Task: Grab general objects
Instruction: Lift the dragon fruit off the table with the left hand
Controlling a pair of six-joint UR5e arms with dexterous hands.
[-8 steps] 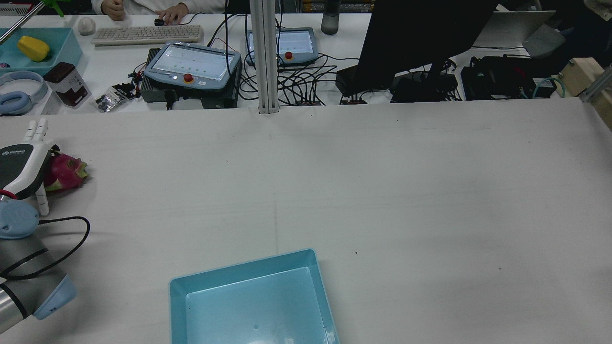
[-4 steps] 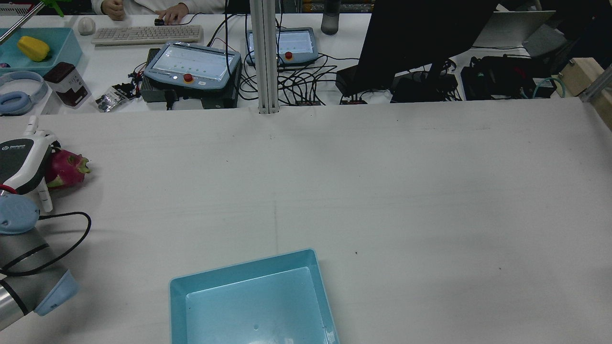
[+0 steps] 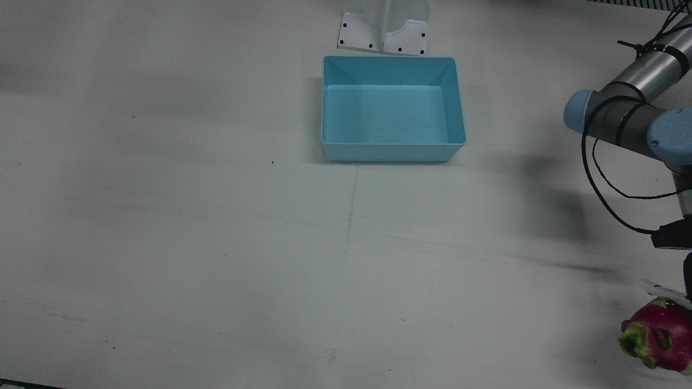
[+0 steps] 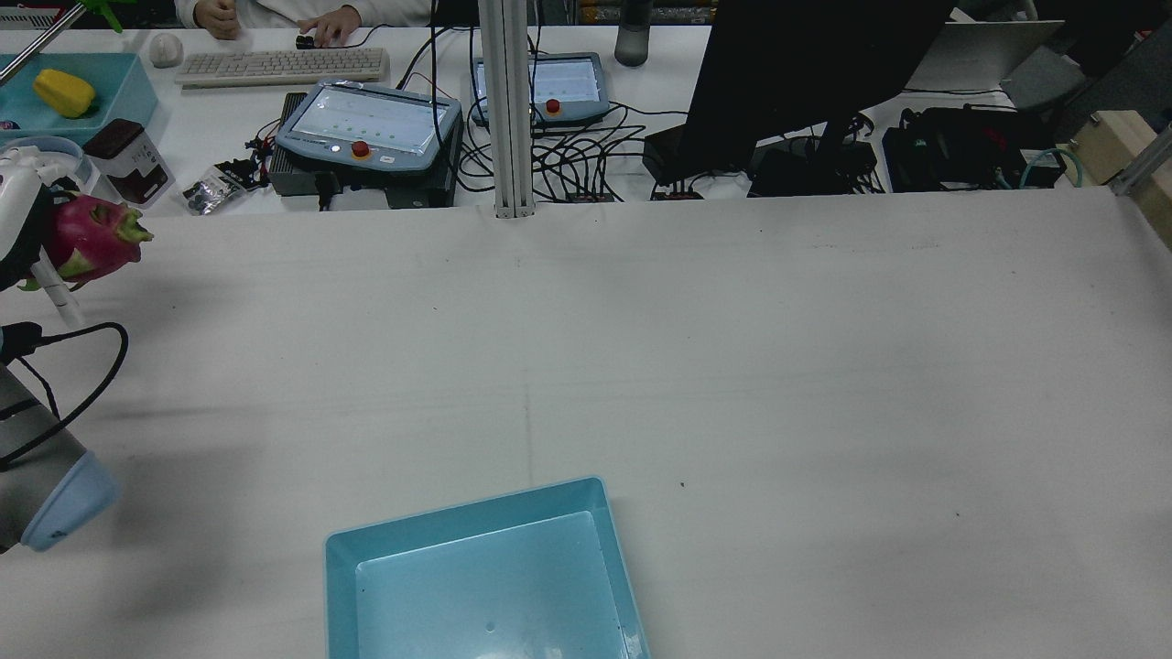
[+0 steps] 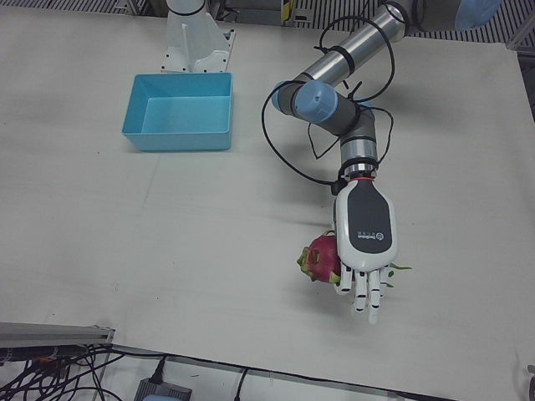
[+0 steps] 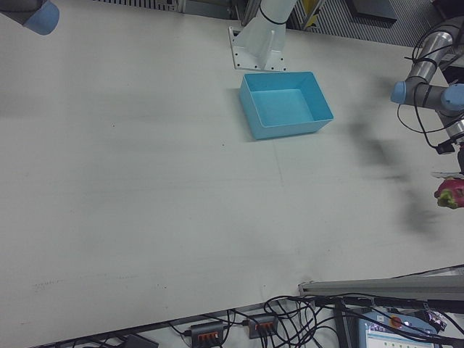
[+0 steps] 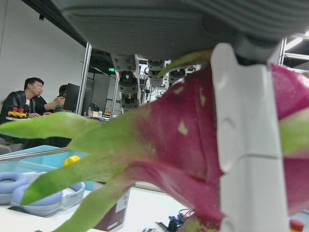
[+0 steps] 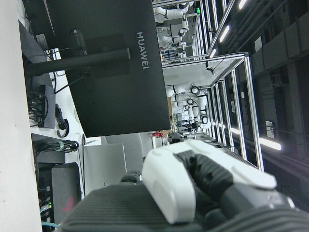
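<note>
A pink dragon fruit (image 5: pixel 318 258) with green scales is held in my left hand (image 5: pixel 365 242), clear of the white table. The fingers point nearly level and wrap around it. In the rear view the fruit (image 4: pixel 93 238) is at the far left edge with the hand (image 4: pixel 13 218) mostly cut off. The fruit also shows in the front view (image 3: pixel 658 335) at the bottom right, in the right-front view (image 6: pixel 449 194), and fills the left hand view (image 7: pixel 193 145). My right hand (image 8: pixel 193 191) shows only in its own view, raised, and its finger state is unclear.
An empty light blue bin (image 5: pixel 175 139) stands near the robot's pedestal, also in the front view (image 3: pixel 393 152) and the rear view (image 4: pixel 458 514). Beyond the table's far edge are teach pendants (image 4: pixel 366 128), cables, a monitor (image 4: pixel 806 73) and headphones.
My left hand has closed on the dragon fruit and lifted it off the table, moving it up and towards the far left edge in the rear view.
</note>
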